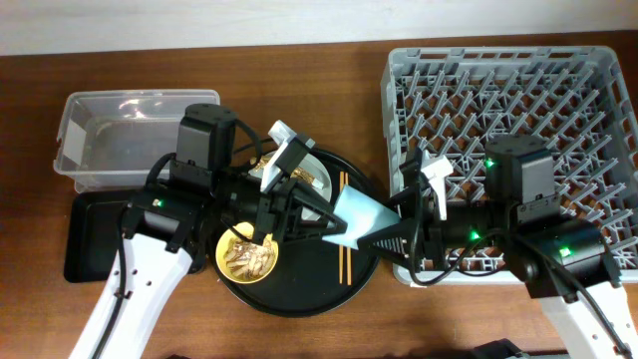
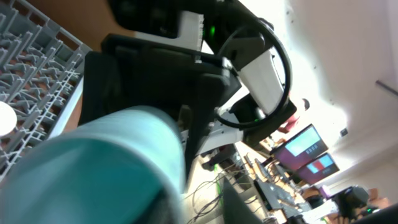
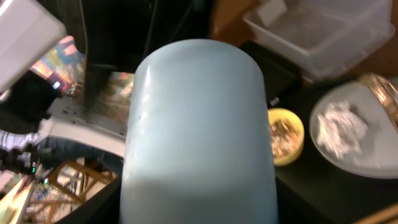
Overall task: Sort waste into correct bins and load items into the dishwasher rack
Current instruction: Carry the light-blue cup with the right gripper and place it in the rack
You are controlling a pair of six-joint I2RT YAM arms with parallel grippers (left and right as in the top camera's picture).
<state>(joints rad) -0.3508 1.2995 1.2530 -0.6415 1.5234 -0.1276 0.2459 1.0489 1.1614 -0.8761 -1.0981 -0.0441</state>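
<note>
The light-blue cup [image 1: 361,217] hangs over the round black tray between my two grippers. My right gripper [image 1: 399,235] is shut on it, and the cup [image 3: 199,130] fills the right wrist view. My left gripper [image 1: 324,227] is at the cup's other end. In the left wrist view the cup [image 2: 93,168] is a blur at the lower left, with a gap to the finger beside it. The yellow bowl [image 1: 247,257] holds food scraps. The plate [image 3: 373,155] carries the napkin [image 3: 339,124] and the wrapper [image 3: 380,87]. The chopsticks [image 1: 345,239] lie on the tray. The pink cup is out of view.
The grey dishwasher rack [image 1: 518,90] stands at the right. The clear tub [image 1: 130,140] is at the back left, with the flat black tray [image 1: 85,239] in front of it. The round black tray [image 1: 309,294] lies in the middle, and my left arm covers much of it.
</note>
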